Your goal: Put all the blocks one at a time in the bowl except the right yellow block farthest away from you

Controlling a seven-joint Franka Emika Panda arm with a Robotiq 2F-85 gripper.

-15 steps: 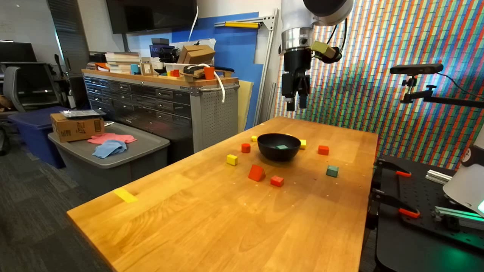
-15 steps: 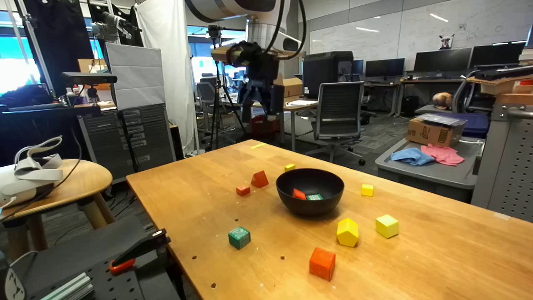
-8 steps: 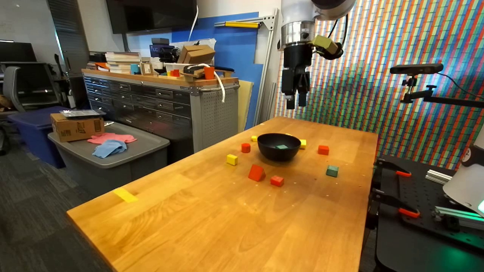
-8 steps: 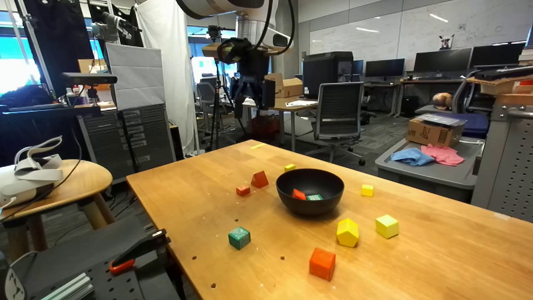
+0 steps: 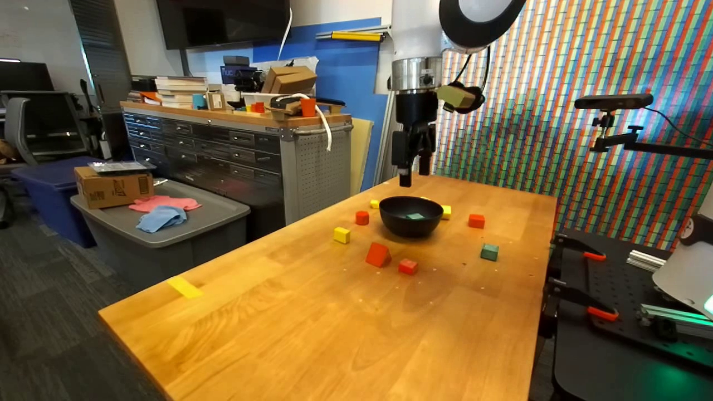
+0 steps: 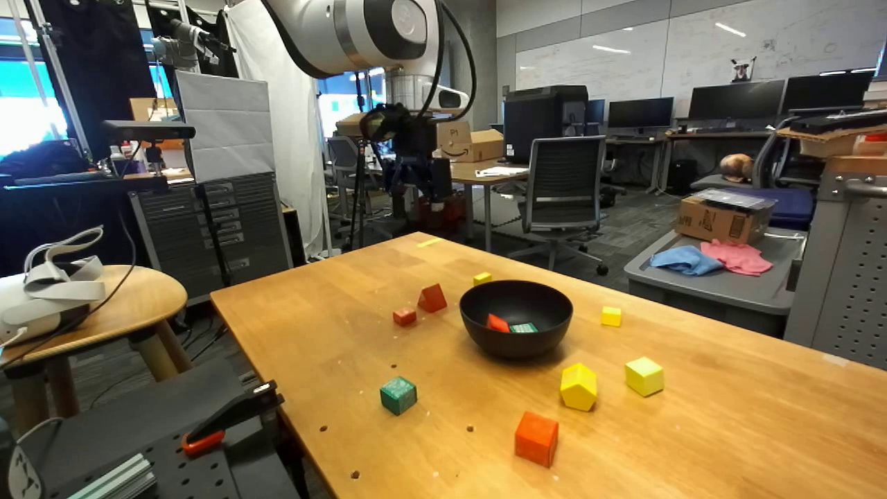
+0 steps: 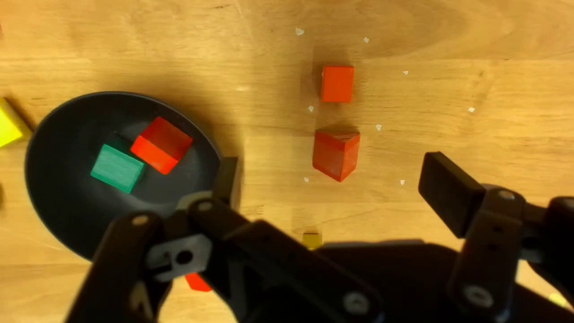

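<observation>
Fingers [image 7: 452,194] spread above grained wood [image 7: 260,58]; angular blocks [image 7: 117,169] in round bowl [image 7: 56,188]

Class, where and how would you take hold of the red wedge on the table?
Come from above and pinch the red wedge by its triangular ends: they look upright, while its sides slope up to a ridge, where a grip could slip. The open gripper faces those slopes, so a quarter turn probably comes first.

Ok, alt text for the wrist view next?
Open gripper above a wooden table, jaws empty. At left, a black bowl holds a green block and a red block; right of it lie a red rectangular block and a red wedge. A yellow block is cut off far left.
</observation>
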